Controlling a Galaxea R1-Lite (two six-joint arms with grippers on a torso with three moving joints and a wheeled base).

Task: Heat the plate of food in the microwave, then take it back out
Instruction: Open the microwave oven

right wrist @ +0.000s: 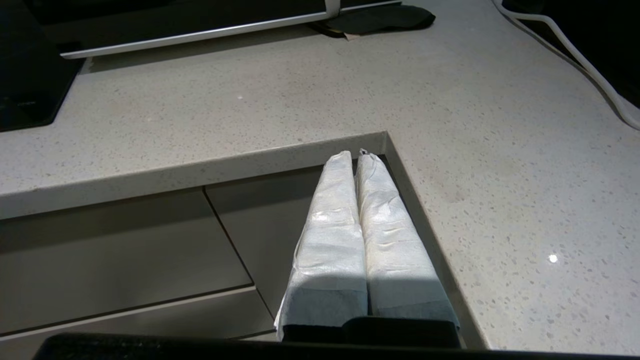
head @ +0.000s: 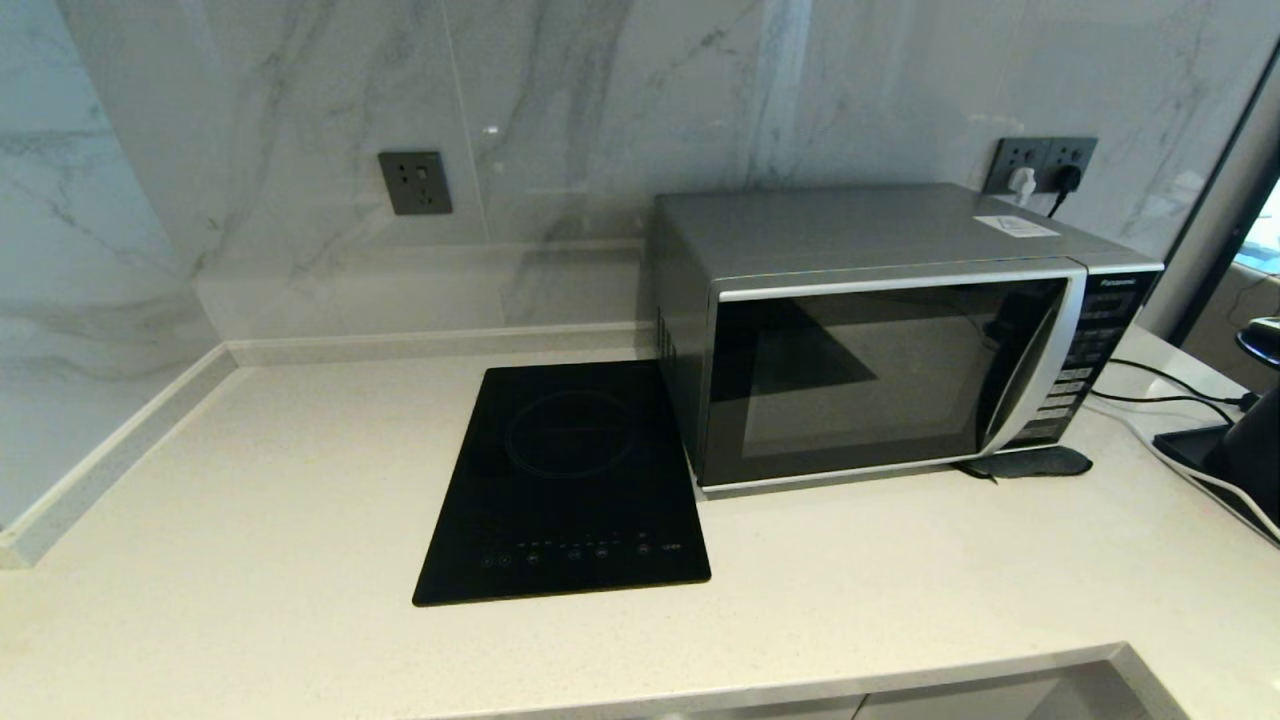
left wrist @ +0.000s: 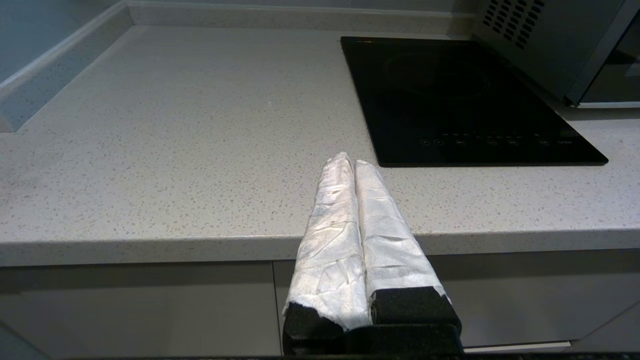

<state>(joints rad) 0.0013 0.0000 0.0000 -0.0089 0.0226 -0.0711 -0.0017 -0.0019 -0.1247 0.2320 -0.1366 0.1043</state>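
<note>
No plate shows anywhere, the microwave [head: 880, 340] at right is shut, and both end effectors, left [left wrist: 348, 161] and right [right wrist: 352, 156], are closed empty off the table [head: 250, 520] edge, so a reach could find nothing to grasp

Left gripper [left wrist: 350, 162] with two long tapering fingers [left wrist: 330, 235] wrapped in crinkled white tape, black blocky bases beneath, right gripper [right wrist: 352, 156] alike, white-wrapped fingers [right wrist: 392, 240], black mount at the base

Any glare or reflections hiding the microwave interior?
Head view: the microwave door glass mirrors the room, so the interior is unreadable; the cooktop is glossy. Right wrist view: a bright glint sits on the counter.
</note>
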